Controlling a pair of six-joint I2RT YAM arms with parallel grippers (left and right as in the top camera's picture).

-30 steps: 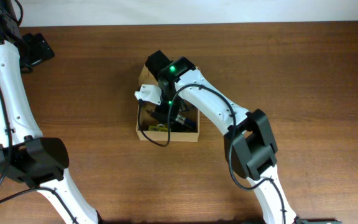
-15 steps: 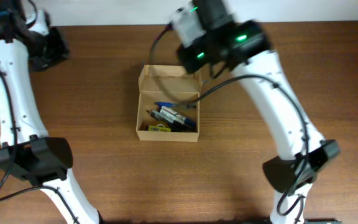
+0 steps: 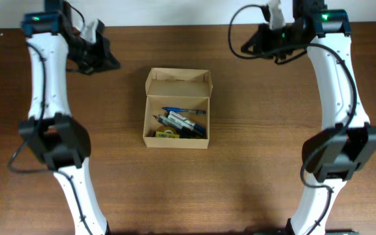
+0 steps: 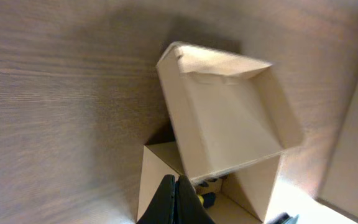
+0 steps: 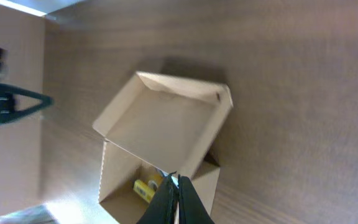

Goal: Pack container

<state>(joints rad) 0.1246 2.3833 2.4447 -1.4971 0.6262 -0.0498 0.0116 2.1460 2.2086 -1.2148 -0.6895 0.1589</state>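
Observation:
The container (image 3: 153, 125), a tan cardboard box, sits mid-table with its flap lid (image 3: 178, 83) open toward the back. Inside lie several pens and markers (image 3: 181, 121) and a small yellow item (image 3: 166, 134). My left gripper (image 3: 104, 62) hangs shut and empty at the back left, apart from the box. Shut and empty too, my right gripper (image 3: 249, 47) is at the back right. The left wrist view has the shut gripper (image 4: 174, 198) above the container (image 4: 229, 118). In the right wrist view, the gripper (image 5: 175, 198) also points at the container (image 5: 160, 127), with the yellow item (image 5: 143, 188) inside.
The brown wooden table (image 3: 109, 189) stretches all round the box. Its back edge (image 3: 175, 26) runs just behind both grippers, with a pale surface beyond. Both arm bases stand at the near side.
The right arm rose out of the box and swung to the back right. The left arm came inward along the back edge. Both grippers went shut.

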